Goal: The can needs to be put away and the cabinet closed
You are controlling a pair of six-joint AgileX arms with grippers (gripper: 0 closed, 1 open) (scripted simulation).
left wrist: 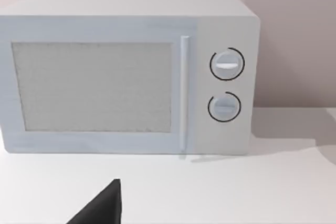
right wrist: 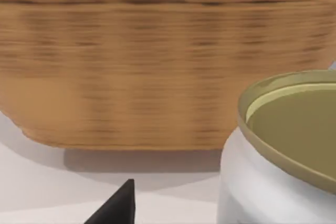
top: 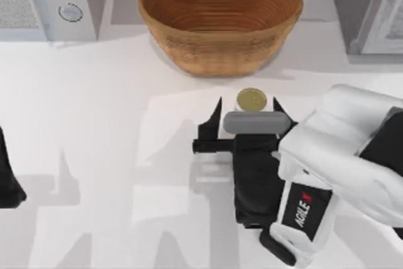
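One can [top: 252, 100], standing upright with its gold lid showing, is seen on the white table [top: 113, 155] just in front of one wicker basket [top: 220, 20]. The right gripper [top: 247, 113] is placed around it, its two dark fingers spread wide, one on each side of the can and apart from it. The can's lower body is hidden beneath the gripper. One microwave [left wrist: 126, 72] with two dials stands at the far left. The left gripper [top: 9, 177] is cut off at the table's left edge, and whether its jaws are spread cannot be told.
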